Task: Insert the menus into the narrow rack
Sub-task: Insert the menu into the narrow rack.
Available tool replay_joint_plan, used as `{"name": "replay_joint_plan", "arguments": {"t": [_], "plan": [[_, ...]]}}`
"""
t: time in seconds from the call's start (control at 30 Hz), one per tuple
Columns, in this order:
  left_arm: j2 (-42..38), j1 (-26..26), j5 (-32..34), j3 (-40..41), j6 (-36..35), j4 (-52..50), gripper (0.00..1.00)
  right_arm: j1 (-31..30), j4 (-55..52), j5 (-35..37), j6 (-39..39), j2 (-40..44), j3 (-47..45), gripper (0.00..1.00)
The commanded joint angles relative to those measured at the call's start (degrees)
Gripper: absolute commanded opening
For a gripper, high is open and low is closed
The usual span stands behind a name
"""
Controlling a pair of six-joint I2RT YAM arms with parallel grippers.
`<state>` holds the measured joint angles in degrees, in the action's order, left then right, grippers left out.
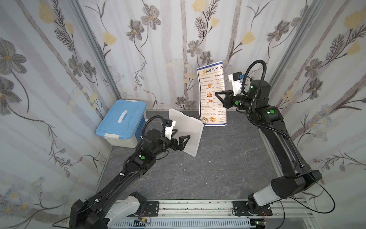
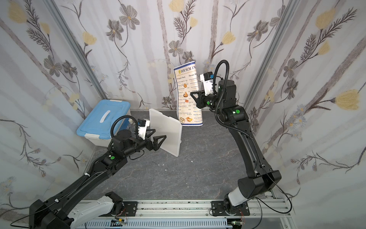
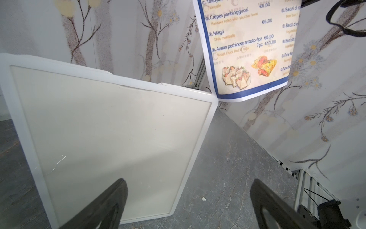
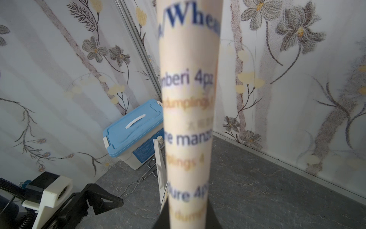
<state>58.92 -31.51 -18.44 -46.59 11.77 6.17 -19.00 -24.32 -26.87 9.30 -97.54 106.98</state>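
Menu (image 1: 208, 89), a white laminated sheet headed DIM SUM INN with a blue border, hanging upright in the air at the far middle of the table (image 1: 217, 168), in front of the flowered back wall (image 1: 158, 49). Pinched at mid-height on its right edge by the right gripper (image 1: 217, 94), jaws clamped together on the sheet. Gripped from the side, probably to leave the bottom edge free to lead into the slot. Bowed from top to bottom (floppy laminate, gripped at a single spot), and seen in the right wrist view as a blurred column of print.

Narrow rack (image 1: 190, 123), a flat milky-white sleeve, standing on one edge just left of the menu and a little nearer, slightly tilted, long top edge upward. Seemingly set that way to take the sheet from above. Lower left corner of the menu just beside the rack's upper right corner in the left wrist view; not yet inside, and touching or apart impossible to tell.

Left gripper (image 1: 182, 133) close against the rack's near left face, jaws spread wide, gripping nothing. One finger (image 3: 107, 204) in front of the panel, the other past its side edge. Likely placed there to steady the rack during insertion.

Blue-lidded storage box (image 1: 122, 119) at the far left corner, uninvolved.
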Motion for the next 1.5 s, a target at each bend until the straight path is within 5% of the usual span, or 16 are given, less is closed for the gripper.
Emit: {"name": "replay_joint_plan", "arguments": {"t": [0.0,1.47], "plan": [[-0.03,0.08,-0.35,-0.17,-1.14,1.63,1.0,0.41,0.98,0.72,-1.32,0.13,-0.14,0.15],[0.2,0.22,-1.18,-0.25,-1.56,2.27,1.0,4.24,3.39,-1.06,-2.05,0.76,-3.71,0.11]]}}
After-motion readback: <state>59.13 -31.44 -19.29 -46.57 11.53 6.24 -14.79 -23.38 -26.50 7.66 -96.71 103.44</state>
